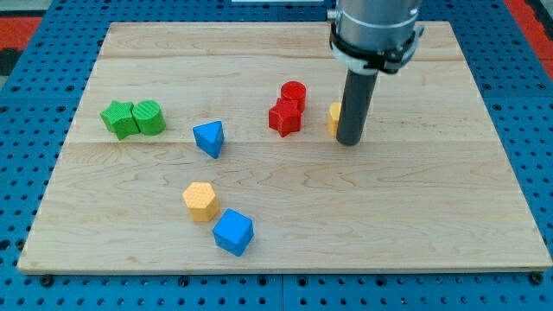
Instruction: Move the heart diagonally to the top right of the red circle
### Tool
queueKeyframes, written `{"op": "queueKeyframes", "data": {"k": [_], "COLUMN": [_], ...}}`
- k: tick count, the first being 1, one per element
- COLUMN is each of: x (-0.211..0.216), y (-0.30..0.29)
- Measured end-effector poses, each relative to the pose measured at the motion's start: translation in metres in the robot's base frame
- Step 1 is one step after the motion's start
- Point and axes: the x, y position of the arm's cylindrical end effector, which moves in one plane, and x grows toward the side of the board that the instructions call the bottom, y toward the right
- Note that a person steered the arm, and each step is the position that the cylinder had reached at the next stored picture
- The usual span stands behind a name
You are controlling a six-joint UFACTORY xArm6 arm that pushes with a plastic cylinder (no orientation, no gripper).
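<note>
2 green blocks (118, 118); 2 red (293, 92); 2 blue (209, 137); 2 yellow (200, 200)

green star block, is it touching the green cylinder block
Yes, the green star block sits right against the green cylinder block at the view's left, no gap between them.

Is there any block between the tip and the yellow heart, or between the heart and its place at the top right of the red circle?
Nothing visible stands in the way. My tip is right beside the yellow heart, which it partly hides. The board up and right of the red circle holds no block.
</note>
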Motion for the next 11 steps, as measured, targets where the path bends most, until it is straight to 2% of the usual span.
{"op": "queueKeyframes", "data": {"k": [1,2,4,5,6,7,8,9,10,11], "x": [-0.006,-0.037,0.04,0.033,-0.045,-0.098,-0.097,-0.133,-0.167,-0.149], "y": [0.053,0.023,-0.009,-0.079,-0.044,-0.022,0.0,0.009,-0.064,-0.008]}}
